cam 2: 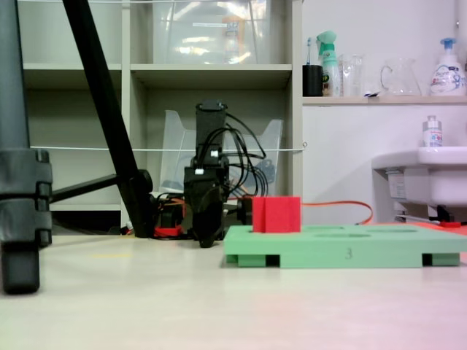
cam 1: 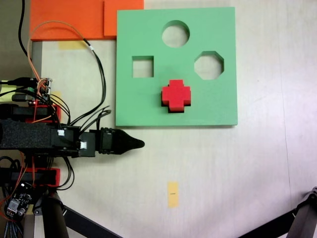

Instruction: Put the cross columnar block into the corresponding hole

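Observation:
The red cross columnar block (cam 1: pixel 176 95) stands upright on the green foam board (cam 1: pixel 208 106), below and between the square and octagonal cutouts. From the side the block (cam 2: pixel 276 214) rises above the board's top (cam 2: pixel 343 255). The corresponding hole is hidden under the block, and I cannot tell how deep the block sits in it. My gripper (cam 1: pixel 139 144) lies off the board, below its lower-left corner in a fixed view, its black jaws closed to one point with nothing in them. It hangs low behind the board's left end (cam 2: pixel 208 235).
The board also has a round cutout (cam 1: pixel 176 33), a square one (cam 1: pixel 142 67) and an octagonal one (cam 1: pixel 208 65). Orange foam sheets (cam 1: pixel 74 17) lie at the top left. Loose cables (cam 1: pixel 96 64) arc beside the arm. A yellow tape mark (cam 1: pixel 172 193) is on the table. A tripod leg (cam 2: pixel 22 189) stands near.

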